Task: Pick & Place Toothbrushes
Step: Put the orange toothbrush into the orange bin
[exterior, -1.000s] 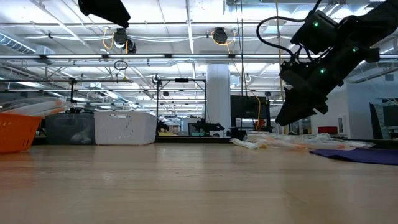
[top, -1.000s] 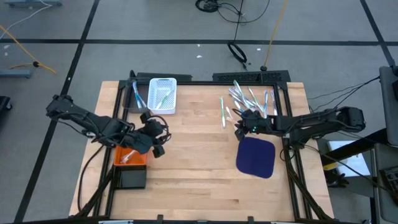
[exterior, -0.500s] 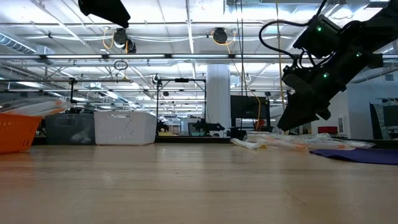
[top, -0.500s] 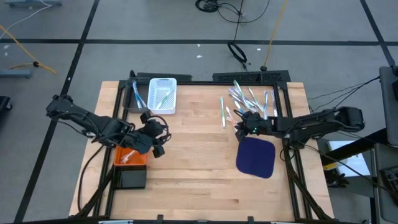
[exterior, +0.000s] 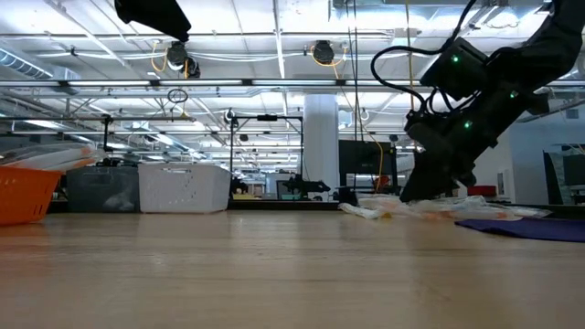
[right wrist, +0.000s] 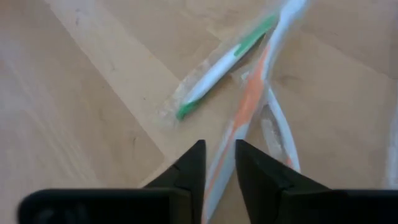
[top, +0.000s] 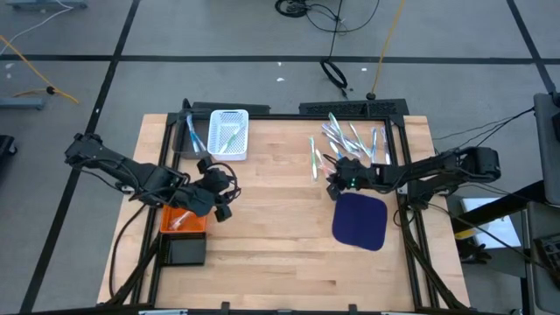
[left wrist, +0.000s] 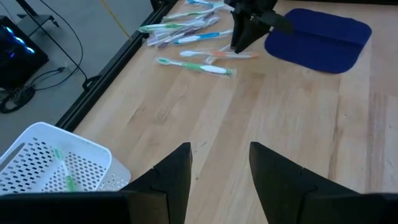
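– How far along are you?
– Most toothbrushes (top: 350, 138) lie loose on the desk (top: 271, 227), upper right of the high view; one sits in the white basket (top: 228, 133), upper left.
– Your arms?
– Right gripper (right wrist: 217, 163) hovers low, fingers narrowly parted astride an orange toothbrush (right wrist: 245, 102). Left gripper (left wrist: 219, 163) waits open, centre-left.

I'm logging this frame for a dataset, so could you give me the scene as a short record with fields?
right gripper: low over the orange toothbrush, fingers nearly closed astride it
left gripper: open, waiting above bare table, right of the orange bin
toothbrushes: loose pile on the table's far right
white basket: far left, one brush inside
blue cloth: flat, near the right gripper
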Action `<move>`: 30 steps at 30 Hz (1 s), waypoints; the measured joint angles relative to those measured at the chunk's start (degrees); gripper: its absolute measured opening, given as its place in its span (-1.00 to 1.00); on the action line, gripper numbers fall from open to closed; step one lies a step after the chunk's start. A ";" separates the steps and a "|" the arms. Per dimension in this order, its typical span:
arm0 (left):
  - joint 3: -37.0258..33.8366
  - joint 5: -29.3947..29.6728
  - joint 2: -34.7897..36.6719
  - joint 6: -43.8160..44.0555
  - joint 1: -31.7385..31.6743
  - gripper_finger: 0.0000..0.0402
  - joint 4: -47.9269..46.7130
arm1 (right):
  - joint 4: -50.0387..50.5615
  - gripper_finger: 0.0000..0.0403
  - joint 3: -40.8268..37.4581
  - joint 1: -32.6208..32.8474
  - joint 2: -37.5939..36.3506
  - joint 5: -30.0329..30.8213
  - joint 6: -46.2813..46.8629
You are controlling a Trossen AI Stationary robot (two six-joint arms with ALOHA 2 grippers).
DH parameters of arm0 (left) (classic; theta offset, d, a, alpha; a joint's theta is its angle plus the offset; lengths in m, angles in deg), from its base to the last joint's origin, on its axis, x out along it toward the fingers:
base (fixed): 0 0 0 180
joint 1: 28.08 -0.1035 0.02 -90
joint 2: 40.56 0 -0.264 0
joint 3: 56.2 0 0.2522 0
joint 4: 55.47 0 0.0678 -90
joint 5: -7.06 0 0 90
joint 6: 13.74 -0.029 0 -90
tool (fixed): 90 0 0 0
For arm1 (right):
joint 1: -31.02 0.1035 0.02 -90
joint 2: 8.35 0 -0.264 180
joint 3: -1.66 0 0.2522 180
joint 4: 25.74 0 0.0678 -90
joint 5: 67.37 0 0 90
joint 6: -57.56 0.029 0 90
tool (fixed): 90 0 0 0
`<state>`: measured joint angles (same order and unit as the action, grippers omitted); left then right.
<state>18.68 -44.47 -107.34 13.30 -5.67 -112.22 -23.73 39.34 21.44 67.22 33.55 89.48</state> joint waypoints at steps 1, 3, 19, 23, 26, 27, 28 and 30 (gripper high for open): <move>0.00 0.00 0.00 0.01 0.00 -0.19 0.00 | 0.03 -0.73 0.00 -0.19 -0.04 -0.62 0.00; 0.00 0.00 0.00 0.01 0.00 -0.19 0.00 | 1.06 -0.91 0.00 -0.23 -0.04 -0.57 -0.14; 0.00 0.02 0.00 1.09 0.00 -0.19 0.34 | -4.73 -1.00 1.09 3.45 -7.92 2.54 -6.72; 0.00 0.11 0.00 1.62 0.00 -0.19 2.40 | -9.67 -1.00 1.11 7.21 -11.73 2.55 -10.11; 0.00 0.13 0.00 0.40 0.00 -0.19 5.02 | -12.75 -1.00 1.12 10.11 -13.39 2.54 -12.53; 0.00 0.15 0.00 -0.19 0.00 -0.19 5.88 | -14.31 -1.00 1.14 11.01 -13.61 2.56 -13.41; 0.00 0.15 0.00 -0.95 0.00 -0.19 6.70 | -15.71 -1.00 1.14 11.90 -13.84 2.54 -14.23; 0.00 0.26 0.00 -2.36 0.00 -0.19 8.62 | -18.33 -1.00 1.14 13.48 -14.07 2.54 -15.81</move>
<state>18.68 -44.21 -107.34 10.94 -5.67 -103.59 -42.06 40.48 34.93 53.15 36.09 73.68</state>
